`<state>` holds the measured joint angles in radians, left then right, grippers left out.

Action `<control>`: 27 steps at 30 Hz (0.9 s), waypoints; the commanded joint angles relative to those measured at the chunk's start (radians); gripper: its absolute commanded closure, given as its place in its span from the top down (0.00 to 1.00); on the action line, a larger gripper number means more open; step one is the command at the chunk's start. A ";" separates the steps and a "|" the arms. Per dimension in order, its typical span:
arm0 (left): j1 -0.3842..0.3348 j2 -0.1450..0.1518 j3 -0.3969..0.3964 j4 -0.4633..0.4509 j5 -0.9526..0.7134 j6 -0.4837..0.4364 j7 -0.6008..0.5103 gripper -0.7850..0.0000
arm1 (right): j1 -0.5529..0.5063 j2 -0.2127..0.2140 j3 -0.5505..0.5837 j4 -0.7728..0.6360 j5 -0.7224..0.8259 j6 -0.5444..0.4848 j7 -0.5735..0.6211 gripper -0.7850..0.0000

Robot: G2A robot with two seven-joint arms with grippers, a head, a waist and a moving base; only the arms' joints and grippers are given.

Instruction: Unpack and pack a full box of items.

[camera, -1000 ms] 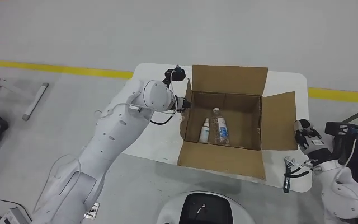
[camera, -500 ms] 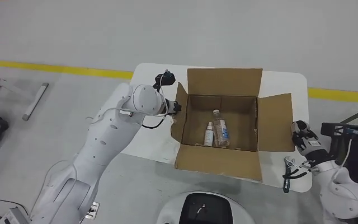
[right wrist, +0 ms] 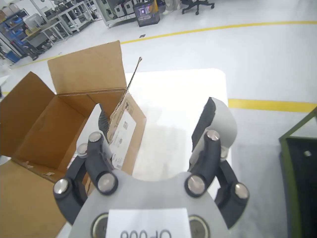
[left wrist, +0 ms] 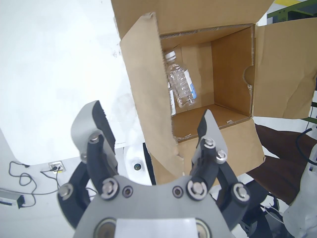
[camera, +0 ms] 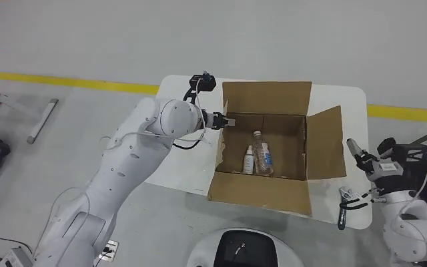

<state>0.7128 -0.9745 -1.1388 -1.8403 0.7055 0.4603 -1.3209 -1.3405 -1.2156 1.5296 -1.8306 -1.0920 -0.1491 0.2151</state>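
An open cardboard box [camera: 267, 195] stands on the white table [camera: 183, 163]. On its floor lie a clear water bottle [camera: 264, 153] [left wrist: 180, 85] and a small white bottle [camera: 247, 161] [left wrist: 172, 101]. My left gripper [camera: 229, 122] [left wrist: 153, 122] is open at the box's left side, and the upright left flap [left wrist: 146, 80] stands between its fingers. My right gripper [camera: 361, 157] [right wrist: 156, 117] is open beside the right flap [camera: 325, 143] [right wrist: 123, 125]. That flap's edge stands just by one finger [right wrist: 102, 120].
The back flap [camera: 267, 97] stands up behind the box. A black and silver tool [camera: 347, 203] lies near the table's front right corner. Beyond the table's right edge stands a green frame [right wrist: 294, 154]. Bare tabletop lies left of the box.
The box slid a little to the left. Its left flap went from splayed outward to upright, with my left gripper now astride it. The right flap stands steeper, and my right gripper has shifted slightly.
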 commanded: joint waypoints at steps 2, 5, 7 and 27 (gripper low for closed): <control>0.000 -0.003 0.017 -0.021 0.026 -0.004 0.029 1.00 | -0.015 0.000 -0.007 -0.007 -0.115 0.040 -0.099 0.00; -0.006 -0.006 0.036 -0.037 0.068 -0.009 0.053 1.00 | -0.027 -0.003 -0.007 -0.013 -0.162 0.100 -0.172 0.00; -0.012 -0.008 0.038 -0.053 0.072 0.000 0.068 1.00 | -0.037 -0.004 -0.004 -0.014 -0.224 0.149 -0.217 0.00; -0.020 -0.009 0.037 -0.069 0.129 0.016 0.061 1.00 | -0.090 -0.009 -0.010 0.004 -0.305 0.214 -0.316 0.00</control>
<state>0.6929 -0.9834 -1.1019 -1.9095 0.8348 0.4765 -1.2602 -1.4286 -1.2241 1.5220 -1.8281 -1.4039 0.0740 -0.1184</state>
